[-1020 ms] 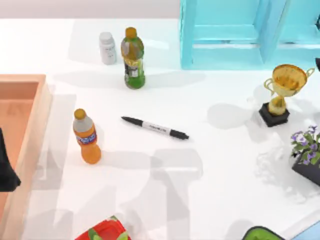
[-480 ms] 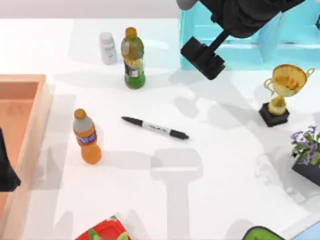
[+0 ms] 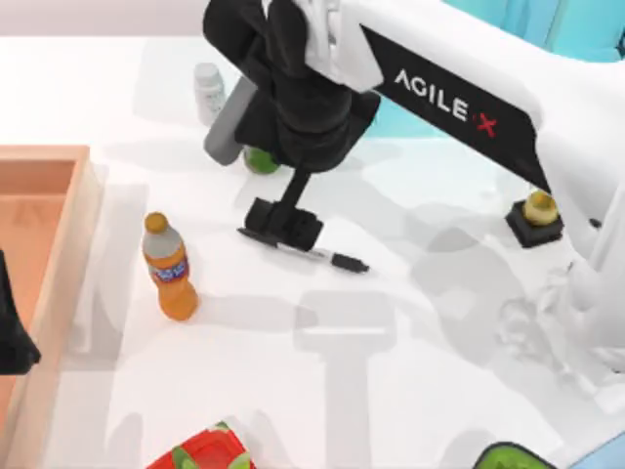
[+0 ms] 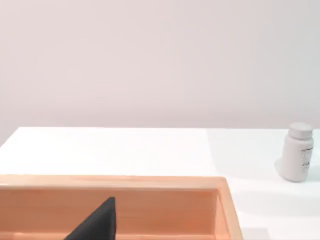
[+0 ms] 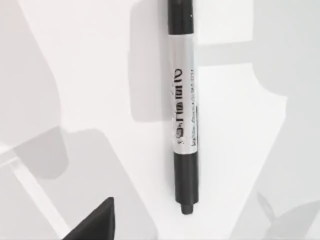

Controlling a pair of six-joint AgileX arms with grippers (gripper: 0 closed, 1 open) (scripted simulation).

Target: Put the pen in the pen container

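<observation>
The pen [image 3: 339,260] lies flat on the white table near the middle, white barrel with dark print and black ends; most of its length appears in the right wrist view [image 5: 184,125]. My right gripper [image 3: 283,223] hangs open directly over the pen's left half, hiding that part from above, and holds nothing. The light blue compartmented pen container [image 3: 596,24] stands at the back right, mostly covered by the right arm. My left gripper [image 3: 12,337] is parked over the wooden tray [image 3: 59,283] at the left edge.
An orange drink bottle [image 3: 169,269] stands left of the pen. A white pill bottle [image 3: 207,83] and a green bottle [image 3: 259,161] stand behind it. A trophy's base [image 3: 535,217] sits at the right. A red packet [image 3: 200,451] lies at the front edge.
My right arm has swept in from the back right and come down, bringing its gripper from beside the blue container to just over the pen. The pen and the left arm have not moved.
</observation>
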